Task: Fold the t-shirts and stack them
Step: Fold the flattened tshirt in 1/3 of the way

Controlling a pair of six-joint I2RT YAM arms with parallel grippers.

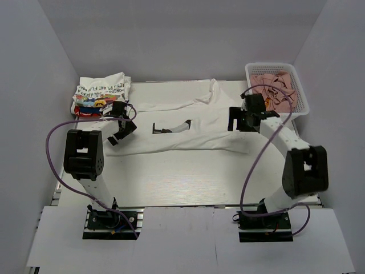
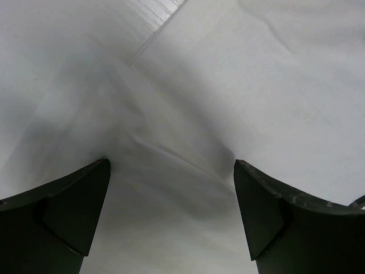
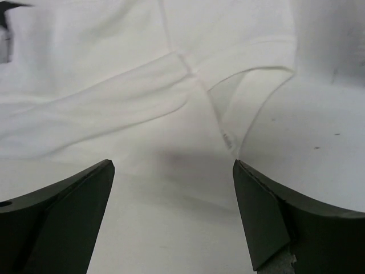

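A large white t-shirt (image 1: 182,117) with a black mark near its middle lies spread and partly folded across the table centre. My left gripper (image 1: 121,135) is open, low over its left end; the left wrist view shows white cloth (image 2: 188,114) rumpled between the jaws. My right gripper (image 1: 238,121) is open over the shirt's right end; the right wrist view shows a sleeve and hem (image 3: 188,74) ahead of the jaws. A stack of folded t-shirts (image 1: 101,94), the top one white with black lettering, with colourful and red ones below, sits at the back left.
A white mesh basket (image 1: 299,85) holding pinkish-brown cloths stands at the back right, just behind my right arm. Grey walls enclose the table on three sides. Purple cables loop from both arms.
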